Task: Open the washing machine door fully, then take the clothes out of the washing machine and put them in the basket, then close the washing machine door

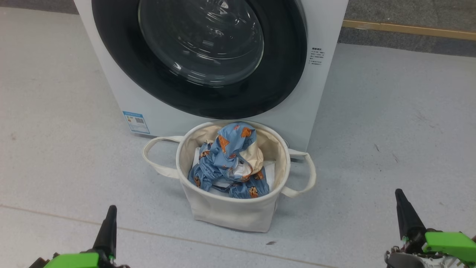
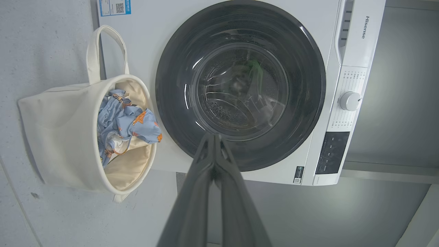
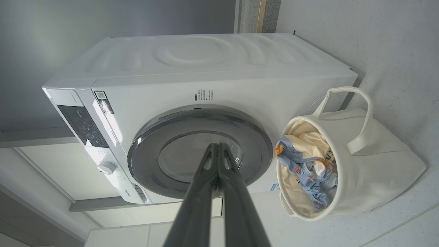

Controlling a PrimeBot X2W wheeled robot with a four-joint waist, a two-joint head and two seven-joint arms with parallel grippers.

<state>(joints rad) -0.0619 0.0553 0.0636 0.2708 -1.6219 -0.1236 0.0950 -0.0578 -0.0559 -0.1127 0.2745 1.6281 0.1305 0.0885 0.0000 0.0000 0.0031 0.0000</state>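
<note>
two pincers pressed shut, holding nothing: our left pincer [image 1: 110,216] and right pincer [image 1: 401,197]. ahead, between them, we see the basket [image 1: 230,216] holding the clothes [image 1: 227,156]; beyond it, the washing machine door [image 1: 111,48] sits closed on the washing machine [image 1: 316,96].

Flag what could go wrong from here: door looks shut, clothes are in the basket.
1. The black-rimmed round glass door looks flush, but latching can't be confirmed; it may swing open.
2. The blue cartoon-print clothes seem to heap above the rim of the round cream canvas basket; a nudge might spill a fold.
3. That basket sits close under the door, possibly fouling any reopening.
</note>
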